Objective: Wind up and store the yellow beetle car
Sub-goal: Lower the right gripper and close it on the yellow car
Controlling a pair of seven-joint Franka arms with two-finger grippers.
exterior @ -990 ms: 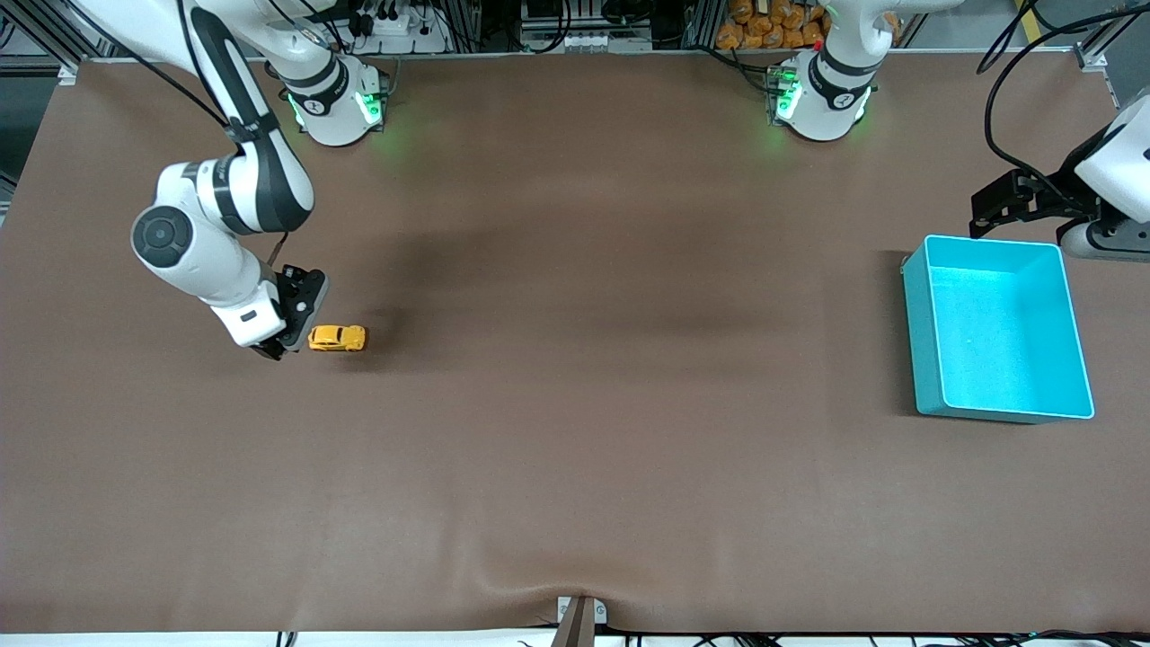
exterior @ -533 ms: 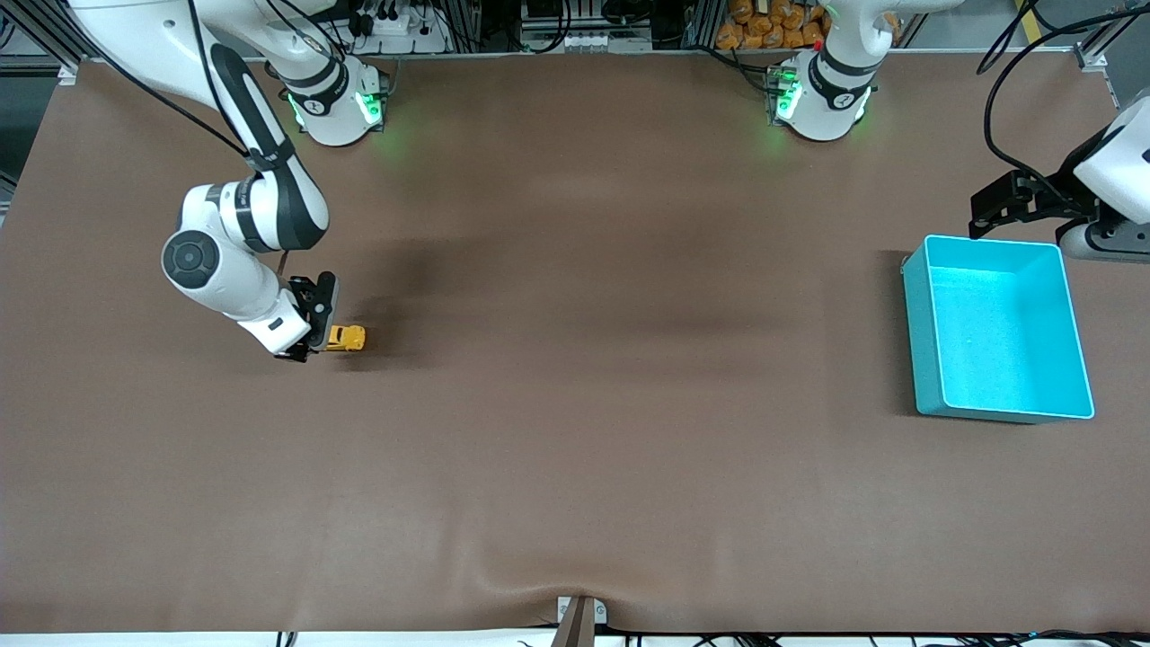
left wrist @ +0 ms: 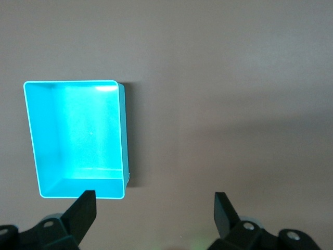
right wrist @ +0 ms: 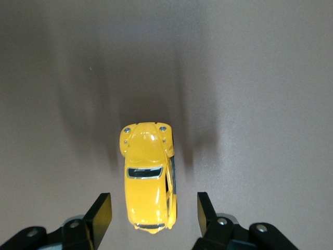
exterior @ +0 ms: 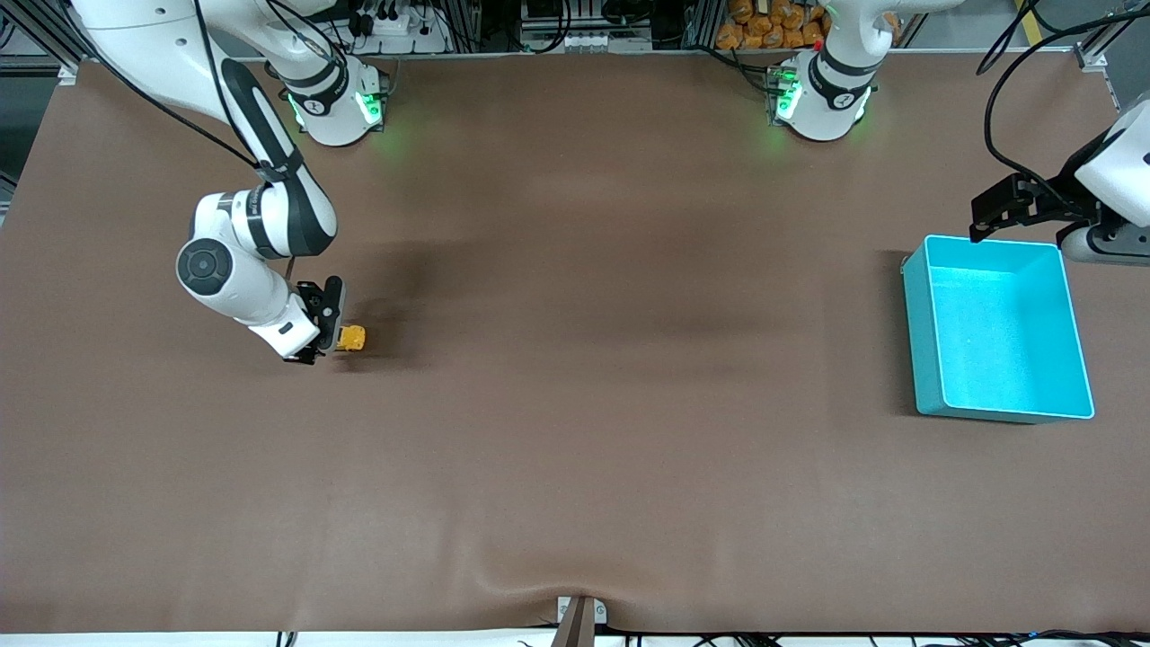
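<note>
The yellow beetle car (exterior: 353, 338) (right wrist: 148, 174) stands on its wheels on the brown table, toward the right arm's end. My right gripper (exterior: 331, 340) (right wrist: 153, 213) is low over one end of the car. Its fingers (right wrist: 102, 213) stand on either side of the body, each with a small gap showing, so it is open and touches nothing. The car's other end sticks out past the fingertips. My left gripper (exterior: 988, 214) (left wrist: 153, 205) waits open and empty above the table beside the teal bin (exterior: 921, 332) (left wrist: 121, 130).
The teal bin is empty and sits toward the left arm's end of the table. Bare brown table mat (exterior: 611, 404) stretches between the car and the bin. A small bracket (exterior: 579, 615) juts in at the table edge nearest the front camera.
My right gripper has come down over the car's end, and its jaws have narrowed round the body. The car and the left arm have not moved.
</note>
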